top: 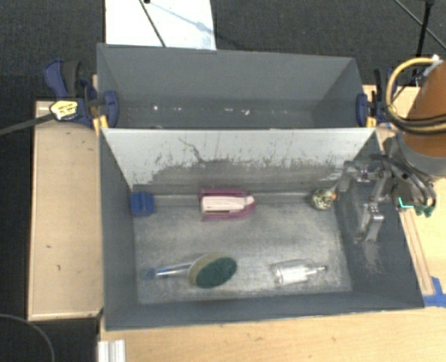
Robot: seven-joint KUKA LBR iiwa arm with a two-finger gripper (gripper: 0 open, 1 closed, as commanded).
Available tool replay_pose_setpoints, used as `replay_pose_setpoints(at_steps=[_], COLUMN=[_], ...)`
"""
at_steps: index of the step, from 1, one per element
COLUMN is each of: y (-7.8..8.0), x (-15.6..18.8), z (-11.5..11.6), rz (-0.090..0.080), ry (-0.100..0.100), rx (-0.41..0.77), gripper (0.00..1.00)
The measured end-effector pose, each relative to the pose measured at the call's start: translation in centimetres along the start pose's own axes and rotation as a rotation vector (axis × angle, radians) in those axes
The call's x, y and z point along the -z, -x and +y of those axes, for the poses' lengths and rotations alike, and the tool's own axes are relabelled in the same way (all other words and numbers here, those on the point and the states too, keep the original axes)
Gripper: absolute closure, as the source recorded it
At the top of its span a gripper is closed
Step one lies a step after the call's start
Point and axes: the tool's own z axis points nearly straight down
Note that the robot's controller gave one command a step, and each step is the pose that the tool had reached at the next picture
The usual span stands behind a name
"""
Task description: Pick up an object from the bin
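Camera view: the gripper (369, 228) is seen low over the right-hand slope of the grey bin (230, 89). Nothing is seen held in it, and whether it is open or closed cannot be told. Nearest to it, just to its left by the back wall, a small yellowish lump (322, 199) is found. A clear bottle (298, 272) is laid lower left of it, and a green-headed brush (212, 271), a pink-and-white case (227, 204) and a blue block (142, 203) are spread further left.

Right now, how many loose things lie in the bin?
5: blue block far left, pink-and-white case mid-back, small round thing back right, green-headed brush front left, clear bottle front right. The pincer may hide more.
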Motion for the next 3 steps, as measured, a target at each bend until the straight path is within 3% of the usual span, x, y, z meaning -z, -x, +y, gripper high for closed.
replay_pose_setpoints(at_steps=[1, 2, 3], y=[-1.2, -5.1, -5.0], x=[-9.7, -16.2, -16.0], z=[10.5, 5.3, 5.6], rz=[0.0, -0.009, -0.008], ry=[0.003, -0.002, -0.001], rx=[0.174, 0.179, 0.189], gripper=[0.0, 0.0, 1.0])
